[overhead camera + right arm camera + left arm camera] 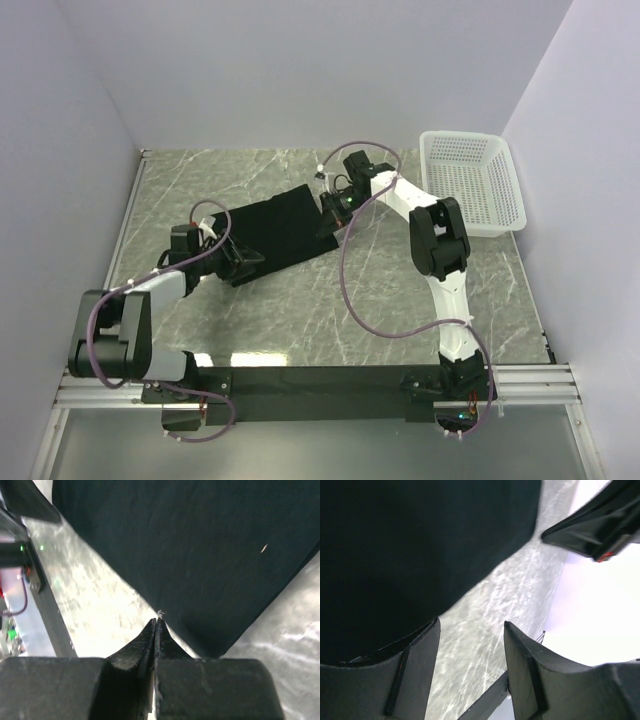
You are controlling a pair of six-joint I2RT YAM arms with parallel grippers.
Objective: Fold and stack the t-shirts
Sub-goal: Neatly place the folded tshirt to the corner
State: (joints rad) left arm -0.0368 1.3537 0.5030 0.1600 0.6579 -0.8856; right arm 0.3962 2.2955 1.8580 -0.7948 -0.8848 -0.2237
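Note:
The black t-shirt (275,230) lies as a flat folded strip in the middle of the marble table; its logo does not show. My left gripper (243,262) is at the shirt's near left end. In the left wrist view it (471,622) is open, with bare marble between the fingers and the shirt (410,555) just beyond its left finger. My right gripper (330,212) is at the shirt's right end. In the right wrist view it (157,621) is shut, tips touching the edge of the shirt (200,545), and no cloth shows between them.
A white perforated basket (468,134) stands at the back right corner. White walls close the table on three sides. The right arm's gripper also shows in the left wrist view (595,530), at the top right.

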